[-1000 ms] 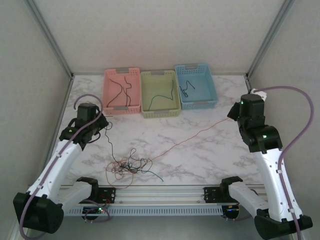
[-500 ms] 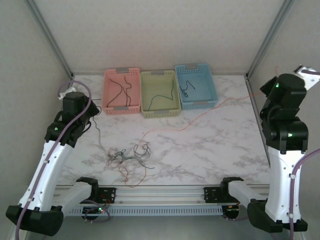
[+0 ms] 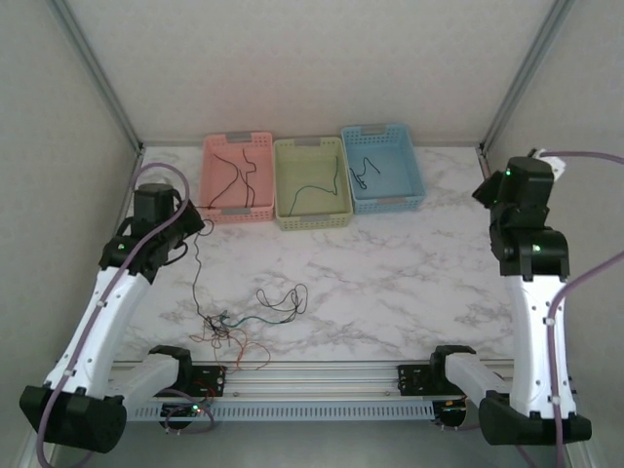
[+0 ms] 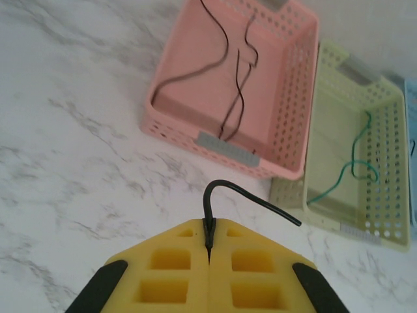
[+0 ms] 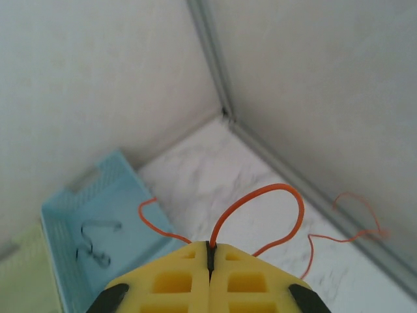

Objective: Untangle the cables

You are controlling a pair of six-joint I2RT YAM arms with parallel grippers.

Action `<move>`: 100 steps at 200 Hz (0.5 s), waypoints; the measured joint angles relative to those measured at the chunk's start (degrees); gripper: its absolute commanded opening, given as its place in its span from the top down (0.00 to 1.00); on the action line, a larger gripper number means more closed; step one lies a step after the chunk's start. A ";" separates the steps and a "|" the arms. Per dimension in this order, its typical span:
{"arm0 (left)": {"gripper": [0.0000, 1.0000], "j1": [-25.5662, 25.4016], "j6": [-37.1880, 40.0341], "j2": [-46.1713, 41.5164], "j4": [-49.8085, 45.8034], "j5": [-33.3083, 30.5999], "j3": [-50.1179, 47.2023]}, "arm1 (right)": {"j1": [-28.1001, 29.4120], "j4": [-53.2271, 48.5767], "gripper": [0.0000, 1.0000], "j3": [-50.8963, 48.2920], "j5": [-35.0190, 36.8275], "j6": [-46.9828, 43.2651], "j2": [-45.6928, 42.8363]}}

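Now that the orange strand no longer runs taut across the tabletop (image 3: 390, 283) as it did a second ago, I judge it to be pulled clear of the knot, so one more cable is separated. The right arm (image 3: 536, 322) has swung up toward the back right corner, and the left arm (image 3: 97, 312) stands raised over the left side. At the back sit the pink basket (image 3: 236, 215), the green basket (image 3: 314, 221) and the blue basket (image 3: 388, 204), each with loose wires already in it. What remains of the cables is a smaller bundle (image 3: 229, 327), dragged closer to the near edge than before, with a black loop (image 3: 283, 297) lying just beside it. The orange cable (image 5: 287, 186) arches out of the right claw (image 5: 210, 253), whose pads are pressed together on it, with the blue basket below. The left claw (image 4: 210, 242) is likewise closed tight, pinching the black cable (image 4: 208, 208), which hangs down to the bundle, so that strand looks not yet free.
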 measured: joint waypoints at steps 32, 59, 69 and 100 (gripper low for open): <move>1.00 -0.02 -0.92 3.23 2.19 5.14 -1.46 | 0.00 -0.24 1.00 0.11 -7.50 0.31 0.87; 1.00 -0.02 -1.38 3.56 2.82 6.47 -2.21 | 0.00 0.63 1.00 7.34 -14.71 0.85 2.99; 1.00 -0.02 -1.38 3.56 2.97 6.60 -2.21 | 0.00 1.79 1.00 10.86 -18.08 1.55 4.26; 1.00 -0.02 -1.31 3.56 2.97 6.58 -2.21 | 0.00 6.56 1.00 21.27 -29.16 5.18 8.04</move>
